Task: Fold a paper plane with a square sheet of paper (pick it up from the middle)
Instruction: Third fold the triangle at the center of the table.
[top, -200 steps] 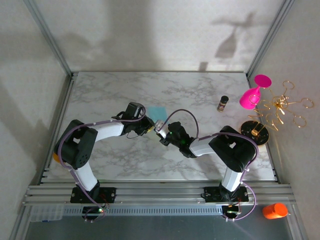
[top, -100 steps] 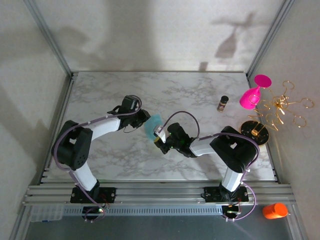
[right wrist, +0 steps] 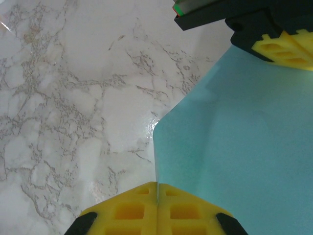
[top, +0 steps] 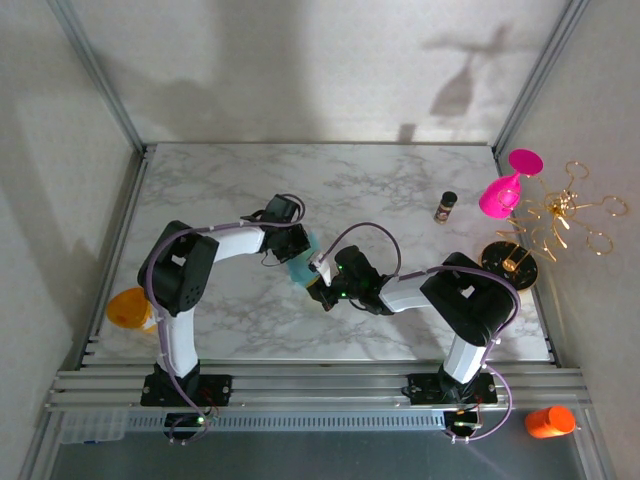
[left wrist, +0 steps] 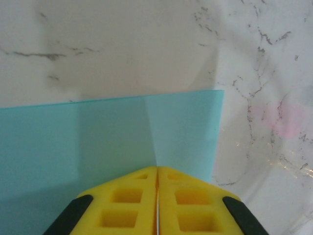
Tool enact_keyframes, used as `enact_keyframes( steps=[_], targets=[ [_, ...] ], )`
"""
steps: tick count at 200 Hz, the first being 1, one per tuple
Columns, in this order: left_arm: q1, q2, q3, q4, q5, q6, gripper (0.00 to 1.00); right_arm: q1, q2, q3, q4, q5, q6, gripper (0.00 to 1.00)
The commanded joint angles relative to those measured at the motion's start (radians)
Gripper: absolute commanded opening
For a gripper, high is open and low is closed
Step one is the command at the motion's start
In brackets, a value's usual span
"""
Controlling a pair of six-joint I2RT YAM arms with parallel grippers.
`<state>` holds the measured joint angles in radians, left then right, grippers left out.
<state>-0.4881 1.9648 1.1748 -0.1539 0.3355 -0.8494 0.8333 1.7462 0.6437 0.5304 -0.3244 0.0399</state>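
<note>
The square sheet of paper point(top: 303, 264) is teal-blue and hangs just above the marble between both grippers. My left gripper point(top: 296, 248) is shut on one edge. In the left wrist view its jaws point(left wrist: 157, 169) pinch the sheet point(left wrist: 112, 132), and a vertical bend line runs up from them. My right gripper point(top: 318, 278) is shut on the opposite side. In the right wrist view it point(right wrist: 157, 185) grips the sheet point(right wrist: 244, 137) at a corner edge, with the left gripper's yellow fingers point(right wrist: 286, 46) at the top right. A paper plane is out of view.
The marble table point(top: 400, 180) carries a small dark bottle point(top: 445, 207), a pink goblet point(top: 503, 190) and a gold ring stand point(top: 560, 212) on a black base at the right. An orange object point(top: 130, 308) sits at the left edge, an orange cup point(top: 549, 421) by the front rail.
The sheet lay flat a second ago and is now off the table. My left gripper moved right to it and closed on its edge. My right gripper kept its grip.
</note>
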Motion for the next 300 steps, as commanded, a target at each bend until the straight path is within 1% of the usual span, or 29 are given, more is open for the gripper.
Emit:
enact_keyframes(
  steps=[1,65,147,224,300],
  targets=[
    [-0.009,0.037,0.022,-0.070,-0.045,0.038,0.07,-0.010,-0.011,0.033,-0.026,0.026,0.048,0.04],
    [-0.013,0.069,0.035,-0.096,-0.043,0.069,0.04,-0.067,-0.002,0.049,-0.020,0.024,0.154,0.04],
    [-0.015,0.076,0.040,-0.089,-0.026,0.073,0.03,-0.083,0.042,0.109,-0.109,0.094,0.178,0.04],
    [-0.018,0.077,0.042,-0.084,-0.016,0.074,0.02,-0.089,0.078,0.140,-0.148,0.113,0.187,0.05],
    [-0.021,0.079,0.040,-0.082,-0.013,0.078,0.02,-0.091,0.103,0.154,-0.165,0.106,0.195,0.05]
  ],
)
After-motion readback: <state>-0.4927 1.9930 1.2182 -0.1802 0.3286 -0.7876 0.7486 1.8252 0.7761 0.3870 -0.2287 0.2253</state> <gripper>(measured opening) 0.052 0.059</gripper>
